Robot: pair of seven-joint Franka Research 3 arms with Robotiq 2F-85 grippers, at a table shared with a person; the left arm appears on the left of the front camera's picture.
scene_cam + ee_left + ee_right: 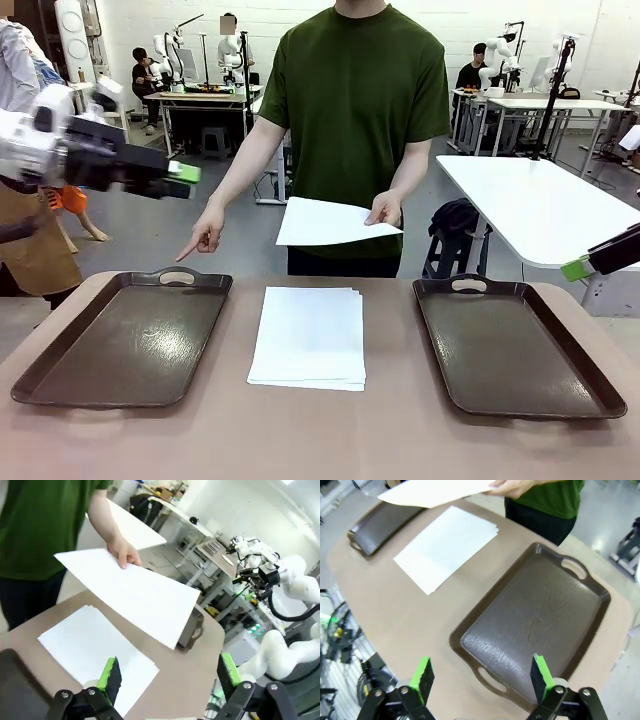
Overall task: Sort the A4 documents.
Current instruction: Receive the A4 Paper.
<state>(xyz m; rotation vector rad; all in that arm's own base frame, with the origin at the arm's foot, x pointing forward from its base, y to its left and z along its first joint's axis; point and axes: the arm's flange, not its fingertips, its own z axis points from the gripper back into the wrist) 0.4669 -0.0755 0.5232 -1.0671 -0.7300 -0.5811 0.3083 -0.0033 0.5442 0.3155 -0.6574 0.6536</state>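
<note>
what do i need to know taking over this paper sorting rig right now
Left gripper: jaws open, empty, raised by the left tray.
Right gripper: jaws open, empty, over the right tray.
Paper stack lies between the trays.
Person holds one sheet out, other hand pointing at the left tray.
No sheet in a tray yet; all sorting is left to do.

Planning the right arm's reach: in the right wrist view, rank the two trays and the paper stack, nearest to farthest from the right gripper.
1. Right tray, directly before the right gripper.
2. Paper stack, mid-table.
3. Left tray, at the table's far end.
</note>
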